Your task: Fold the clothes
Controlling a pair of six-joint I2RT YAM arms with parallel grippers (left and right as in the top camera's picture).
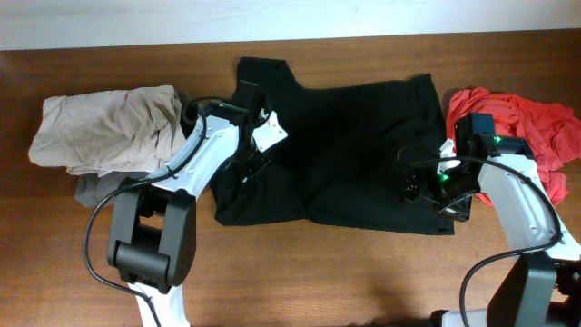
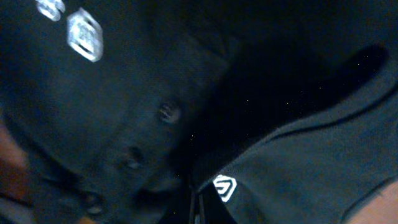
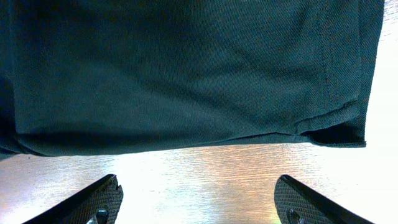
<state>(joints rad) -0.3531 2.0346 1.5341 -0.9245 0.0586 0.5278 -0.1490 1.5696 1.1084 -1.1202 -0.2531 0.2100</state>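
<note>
Black fabric fills the left wrist view almost edge to edge, blurred and dim. Three buttons (image 2: 168, 112) of the black polo shirt (image 1: 354, 154) can be made out, with a small white logo (image 2: 225, 186) low in the centre and a white printed label (image 2: 84, 34) at upper left, cut off by the frame. No fingers show clearly there. From overhead the left gripper (image 1: 247, 165) is dark against the shirt's left end, so whether it is clamped or loose cannot be told. In its own view the right gripper (image 3: 196, 186) is spread wide, its fingers (image 3: 93, 202) cropped at the lower corners, with bare table (image 3: 205, 168) between them and the shirt's hem just above, apart from them. The shirt lies flat mid-table. At upper left overhead a beige garment (image 1: 104, 127) covers most of a grey garment (image 1: 91, 191); a red garment (image 1: 536, 127) sits at the right edge, partly behind the right arm
</note>
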